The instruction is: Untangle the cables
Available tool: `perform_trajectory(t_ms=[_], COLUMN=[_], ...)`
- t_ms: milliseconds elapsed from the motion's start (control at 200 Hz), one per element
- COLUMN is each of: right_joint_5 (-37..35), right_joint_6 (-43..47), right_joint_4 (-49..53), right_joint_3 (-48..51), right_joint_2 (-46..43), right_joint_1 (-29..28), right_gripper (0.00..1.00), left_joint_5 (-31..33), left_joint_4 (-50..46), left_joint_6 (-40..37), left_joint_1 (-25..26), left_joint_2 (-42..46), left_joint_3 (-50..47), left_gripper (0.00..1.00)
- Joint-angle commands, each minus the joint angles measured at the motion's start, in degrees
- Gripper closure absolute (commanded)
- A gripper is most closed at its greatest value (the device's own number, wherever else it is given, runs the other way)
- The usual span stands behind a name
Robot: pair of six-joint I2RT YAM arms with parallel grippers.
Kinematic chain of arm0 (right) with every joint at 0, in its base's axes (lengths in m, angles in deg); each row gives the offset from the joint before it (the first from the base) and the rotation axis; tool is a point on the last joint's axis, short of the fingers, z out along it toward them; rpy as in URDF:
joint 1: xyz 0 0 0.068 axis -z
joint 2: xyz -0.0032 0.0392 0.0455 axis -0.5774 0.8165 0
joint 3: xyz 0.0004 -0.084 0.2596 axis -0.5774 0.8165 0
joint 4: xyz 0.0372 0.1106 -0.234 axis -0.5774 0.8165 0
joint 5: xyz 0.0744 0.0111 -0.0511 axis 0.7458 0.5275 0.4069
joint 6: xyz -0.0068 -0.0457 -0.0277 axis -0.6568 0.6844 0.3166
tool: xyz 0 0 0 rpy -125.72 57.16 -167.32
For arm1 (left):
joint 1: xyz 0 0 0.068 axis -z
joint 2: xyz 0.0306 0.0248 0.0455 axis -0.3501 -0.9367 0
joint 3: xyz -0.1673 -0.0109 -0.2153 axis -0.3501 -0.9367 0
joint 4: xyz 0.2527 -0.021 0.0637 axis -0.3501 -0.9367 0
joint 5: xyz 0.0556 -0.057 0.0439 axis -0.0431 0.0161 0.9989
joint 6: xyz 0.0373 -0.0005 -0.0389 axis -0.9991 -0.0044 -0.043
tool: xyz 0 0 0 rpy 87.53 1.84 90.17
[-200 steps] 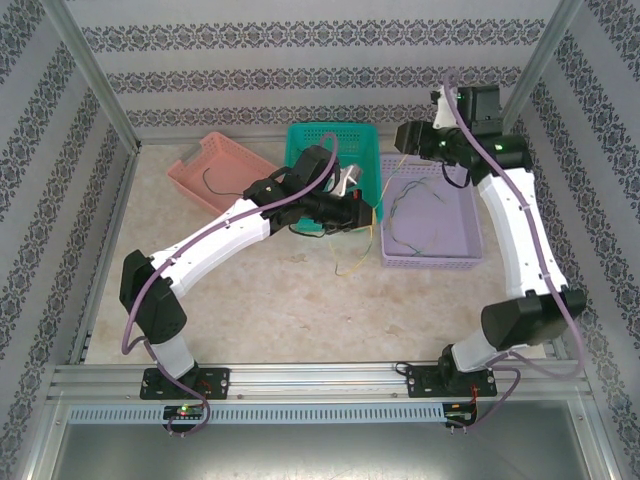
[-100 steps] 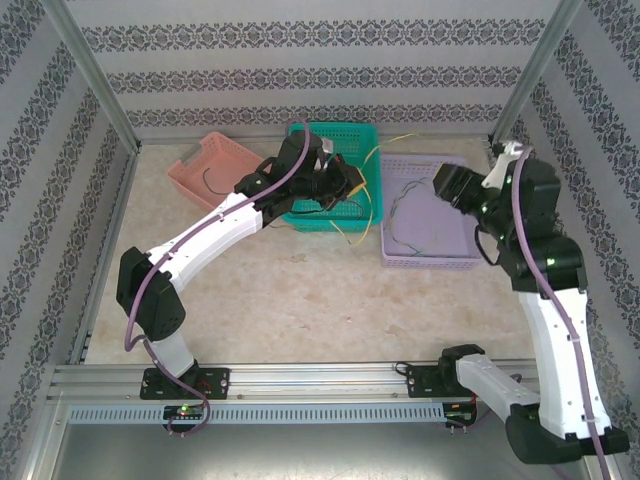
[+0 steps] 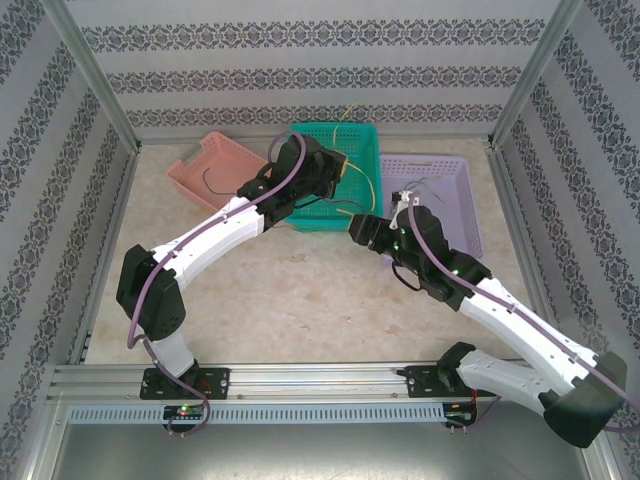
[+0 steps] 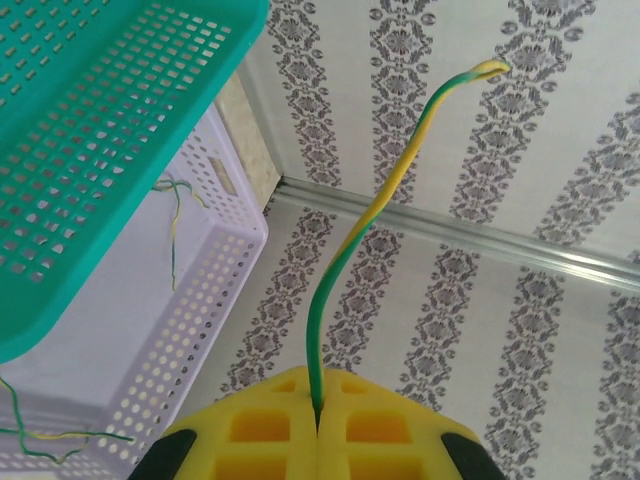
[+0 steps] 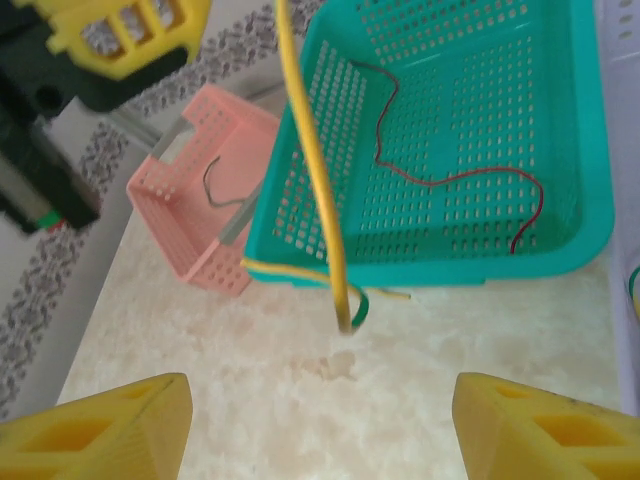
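My left gripper (image 4: 318,405) is shut on a yellow-green cable (image 4: 400,170), which rises from the closed yellow pads and curves away, its free end in the air. From above, the left gripper (image 3: 340,168) hovers over the middle of the teal basket (image 3: 325,215). The same cable (image 5: 318,180) hangs down in front of my right gripper (image 5: 320,420), bending in a small hook well above the table. The right gripper (image 3: 362,230) is open with nothing between its fingers (image 5: 120,425). A red cable (image 5: 450,180) lies in the teal basket (image 5: 420,265).
A pink basket (image 3: 205,170) at the back left holds a dark cable (image 5: 210,185). The purple basket (image 3: 455,175) at the back right holds thin yellow-green wires (image 4: 172,230). Patterned walls and metal posts close in the table on three sides.
My right arm swung from the back right corner down toward the table's middle, opening its gripper wider. My left gripper drew back over the teal basket, lifting the yellow-green cable.
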Motion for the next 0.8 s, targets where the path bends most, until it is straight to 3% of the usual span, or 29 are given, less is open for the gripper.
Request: perform_trajectory(t_ms=[0, 260, 300, 405, 445, 645, 794], right_joint_5=[-4.6, -4.2, -3.8, -0.4, 0.6, 13.6, 10.7], right_joint_6=[-1.8, -1.5, -1.0, 2.7, 5.8, 23.9, 33.1], right_joint_4=[-10.4, -11.7, -11.8, -7.8, -3.9, 25.0, 45.9], right_joint_3=[0.7, -1.9, -2.4, -6.0, -8.1, -18.2, -21.6], right_joint_2=[1.7, 9.3, 10.1, 12.2, 12.6, 16.3, 19.6], right_joint_1=[1.3, 4.0, 4.6, 6.0, 6.1, 4.9, 1.2], right_gripper=[0.3, 0.4, 0.48, 0.9, 1.0, 1.0, 1.0], left_joint_5=[2.6, 2.7, 2.5, 3.1, 3.3, 1.0, -2.4], left_joint_4=[-0.1, -0.5, -0.8, -0.7, -0.7, 7.5, 10.0], left_joint_6=[7.5, 11.0, 11.1, 10.9, 10.1, 0.4, -3.4], left_joint_1=[0.6, 1.2, 1.1, 1.1, 0.8, -1.4, -1.8], left_joint_2=[1.9, 2.2, 2.3, 2.8, 2.8, -1.5, -5.6], left_joint_3=[-0.2, -0.3, -0.1, -0.2, -0.1, 4.0, 8.0], left_gripper=[1.0, 1.0, 1.0, 1.0, 1.0, 1.0, 1.0])
